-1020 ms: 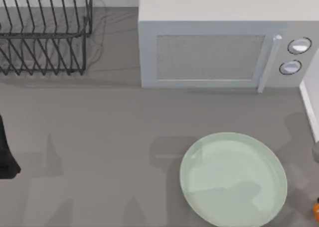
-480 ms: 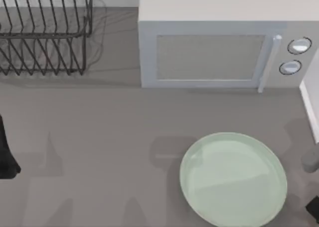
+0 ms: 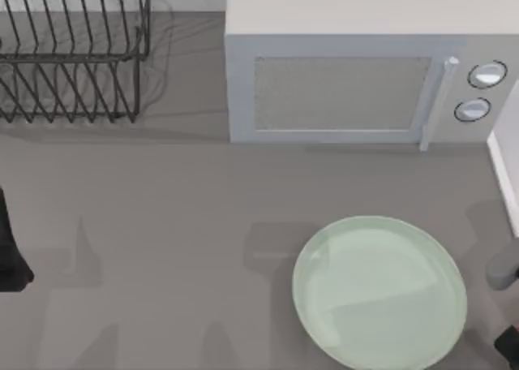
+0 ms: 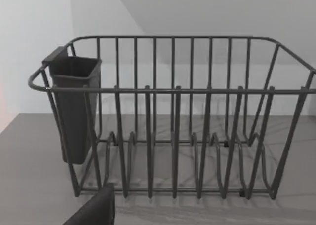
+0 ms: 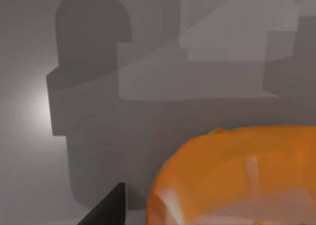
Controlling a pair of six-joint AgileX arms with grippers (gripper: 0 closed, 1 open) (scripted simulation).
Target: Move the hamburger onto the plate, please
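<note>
Down at the near right corner of the tabletop [image 3: 162, 224], the right arm [image 3: 504, 268] reaches in from the edge; its wrist view has the hamburger [image 5: 237, 175] close up, orange and glossy, beside one dark finger [image 5: 106, 210]. Whether the jaws are apart or together, I cannot tell. The plate [image 3: 379, 291] lies bare just left of that arm. The left arm [image 3: 8, 248] sits parked at the left edge. Farther back stand the microwave [image 3: 357, 70] and the rack [image 4: 173, 116], with a dark cup [image 4: 74, 111] hooked to its end.
</note>
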